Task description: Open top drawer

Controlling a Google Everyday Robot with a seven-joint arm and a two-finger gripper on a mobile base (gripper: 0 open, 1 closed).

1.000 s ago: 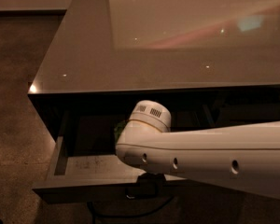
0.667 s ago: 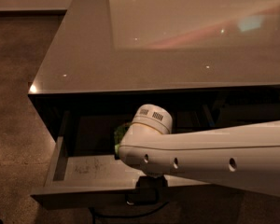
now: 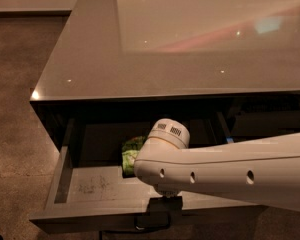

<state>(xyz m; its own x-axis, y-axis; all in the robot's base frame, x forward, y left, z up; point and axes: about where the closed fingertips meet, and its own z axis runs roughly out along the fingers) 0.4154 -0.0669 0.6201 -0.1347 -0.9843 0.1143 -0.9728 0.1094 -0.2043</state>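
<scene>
Countertop (image 3: 90,59) is glossy grey-brown with tiny bright specks. The top drawer (image 3: 95,186) has a pale grey bottom with dark scuffs. The arm (image 3: 230,169) is plain white, and the gripper (image 3: 165,206) under it, at the drawer's front edge, looks black. There's a green packet (image 3: 132,154) inside, and the room's floor (image 3: 15,109) is speckled brown.

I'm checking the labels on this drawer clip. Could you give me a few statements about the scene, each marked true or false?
1. The top drawer stands open beneath the countertop. True.
2. Nothing lies in the drawer. False: a green item sits inside, partly hidden behind the arm.
3. The gripper is at the middle of the drawer's front edge, below the white arm. True.
4. The arm reaches in from the left of the picture. False: it comes in from the right.
5. The drawer's pale floor shows dark scuff marks. True.
</scene>
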